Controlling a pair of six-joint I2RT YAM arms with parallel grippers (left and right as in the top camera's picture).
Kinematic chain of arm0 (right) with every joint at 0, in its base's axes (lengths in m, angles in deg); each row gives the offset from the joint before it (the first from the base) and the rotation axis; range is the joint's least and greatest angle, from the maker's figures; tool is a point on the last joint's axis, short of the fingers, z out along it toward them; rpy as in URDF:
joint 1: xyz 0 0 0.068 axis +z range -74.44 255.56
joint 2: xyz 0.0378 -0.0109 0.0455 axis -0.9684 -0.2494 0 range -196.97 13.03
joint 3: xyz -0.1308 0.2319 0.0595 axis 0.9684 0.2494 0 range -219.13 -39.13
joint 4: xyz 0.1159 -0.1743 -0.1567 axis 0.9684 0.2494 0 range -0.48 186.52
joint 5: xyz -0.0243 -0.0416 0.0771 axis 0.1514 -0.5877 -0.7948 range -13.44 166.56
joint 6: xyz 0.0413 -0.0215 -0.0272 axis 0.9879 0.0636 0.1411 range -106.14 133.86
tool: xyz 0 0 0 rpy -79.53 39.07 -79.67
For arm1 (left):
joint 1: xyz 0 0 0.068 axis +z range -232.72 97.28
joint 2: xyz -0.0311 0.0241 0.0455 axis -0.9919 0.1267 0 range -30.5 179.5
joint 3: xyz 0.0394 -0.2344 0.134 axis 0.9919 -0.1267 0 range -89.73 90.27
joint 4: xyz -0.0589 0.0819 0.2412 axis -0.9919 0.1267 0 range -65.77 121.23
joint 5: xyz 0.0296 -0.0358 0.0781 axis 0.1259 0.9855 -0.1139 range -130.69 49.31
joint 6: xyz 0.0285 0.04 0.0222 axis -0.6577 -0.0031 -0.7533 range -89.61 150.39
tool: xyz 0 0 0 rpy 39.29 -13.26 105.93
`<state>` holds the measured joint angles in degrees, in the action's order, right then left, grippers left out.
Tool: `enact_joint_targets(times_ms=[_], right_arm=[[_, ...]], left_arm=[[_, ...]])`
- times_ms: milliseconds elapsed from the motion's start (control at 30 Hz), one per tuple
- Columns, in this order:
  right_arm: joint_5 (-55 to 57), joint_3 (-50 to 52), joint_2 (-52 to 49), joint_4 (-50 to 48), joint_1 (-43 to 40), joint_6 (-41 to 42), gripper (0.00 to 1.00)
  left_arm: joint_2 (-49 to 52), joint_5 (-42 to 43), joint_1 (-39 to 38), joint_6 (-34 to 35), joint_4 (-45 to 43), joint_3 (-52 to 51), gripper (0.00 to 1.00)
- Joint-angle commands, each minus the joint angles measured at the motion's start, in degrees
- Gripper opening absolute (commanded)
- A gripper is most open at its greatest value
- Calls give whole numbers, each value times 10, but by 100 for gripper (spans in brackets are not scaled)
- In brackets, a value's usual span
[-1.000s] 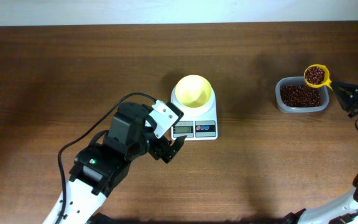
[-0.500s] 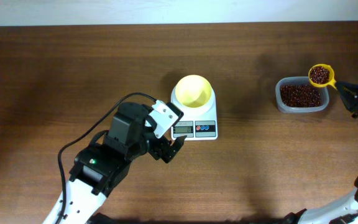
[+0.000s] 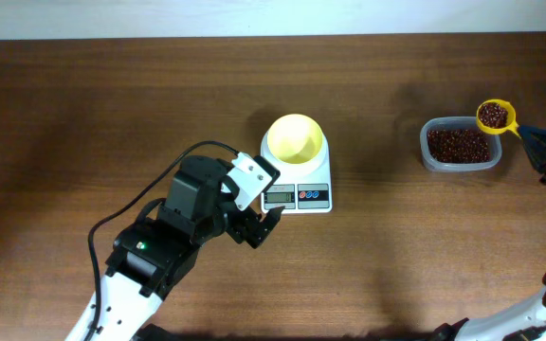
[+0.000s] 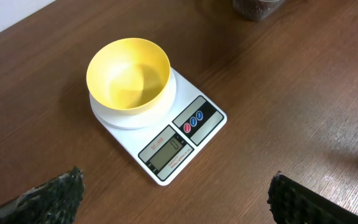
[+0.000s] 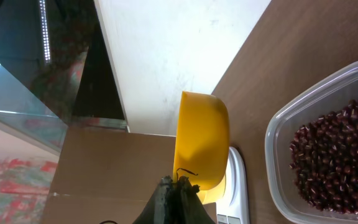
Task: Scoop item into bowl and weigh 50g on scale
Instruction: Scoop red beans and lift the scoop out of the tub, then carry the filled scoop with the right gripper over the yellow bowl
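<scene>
The pale-yellow bowl (image 3: 295, 138) (image 4: 129, 71) stands empty on the white scale (image 3: 298, 197) (image 4: 180, 144). My left gripper (image 3: 260, 227) (image 4: 176, 208) hovers just in front of the scale's display, open wide, with nothing between its fingertips (image 4: 55, 194). At the far right my right gripper (image 3: 536, 140) (image 5: 178, 186) is shut on the handle of a bright yellow scoop (image 3: 496, 117) (image 5: 202, 140). The scoop holds dark red-brown beans (image 3: 493, 116) and hangs above the right rim of the clear tub (image 3: 428, 134) (image 5: 278, 134). More beans (image 3: 459, 145) (image 5: 337, 155) fill the tub.
Brown wooden table (image 3: 112, 114) with a pale wall along the far edge. My left arm (image 3: 159, 256) and its cable lie over the near-left area. Cardboard (image 5: 104, 168) shows behind the scoop in the right wrist view.
The scoop with its beans has drifted to the right, from over the tub's back corner to just past its right rim. The left arm has not moved.
</scene>
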<state>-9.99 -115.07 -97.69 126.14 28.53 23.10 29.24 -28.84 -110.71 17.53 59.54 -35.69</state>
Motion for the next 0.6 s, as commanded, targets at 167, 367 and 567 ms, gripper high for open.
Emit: enact_joint_targets(times_ms=[167,367,567], right_arm=[[-24,3,-4,-11,90,3,4],[-24,3,-4,-10,149,3,4],[-24,3,-4,-10,198,3,4]], left_arm=[[-6,8,3,-3,-1,-5,99],[-6,8,3,-3,-1,-5,99],[-6,8,3,-3,-1,-5,99]])
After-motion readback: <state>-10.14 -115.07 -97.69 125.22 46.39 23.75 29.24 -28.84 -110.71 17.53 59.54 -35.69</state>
